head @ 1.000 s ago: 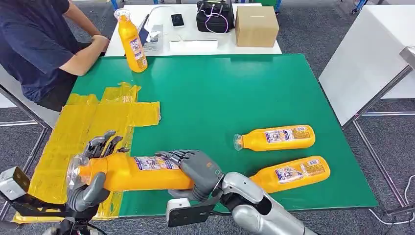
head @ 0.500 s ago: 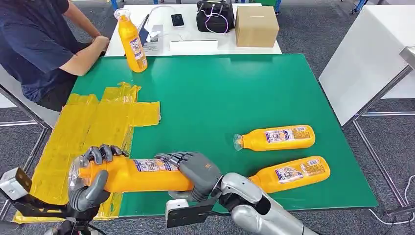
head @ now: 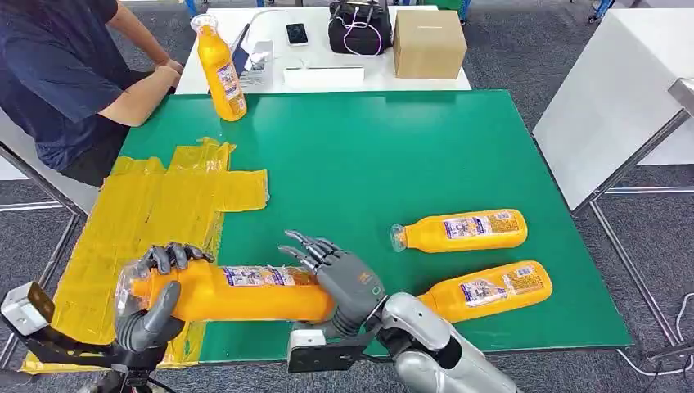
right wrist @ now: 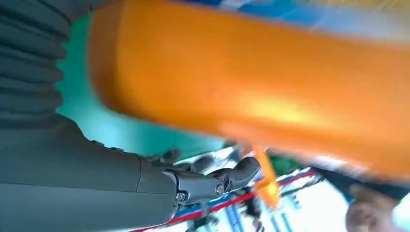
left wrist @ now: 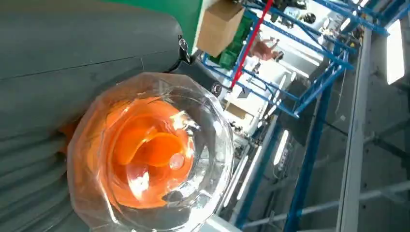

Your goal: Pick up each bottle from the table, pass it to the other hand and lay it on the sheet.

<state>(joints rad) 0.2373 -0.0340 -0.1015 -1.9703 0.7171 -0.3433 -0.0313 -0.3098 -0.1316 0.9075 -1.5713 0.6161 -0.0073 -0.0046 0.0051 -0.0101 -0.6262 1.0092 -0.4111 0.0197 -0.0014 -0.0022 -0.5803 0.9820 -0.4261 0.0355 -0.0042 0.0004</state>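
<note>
Lower left of frame: left hand (head: 154, 299) clamped around orange bottle (head: 237, 292) (cap end). Lower centre: right hand (head: 344, 274) released, fingers (head: 307, 244) spread apart.

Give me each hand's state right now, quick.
Left hand: holding the bottle by its cap end.
Right hand: open, fingers spread off the bottle's base end.
</note>
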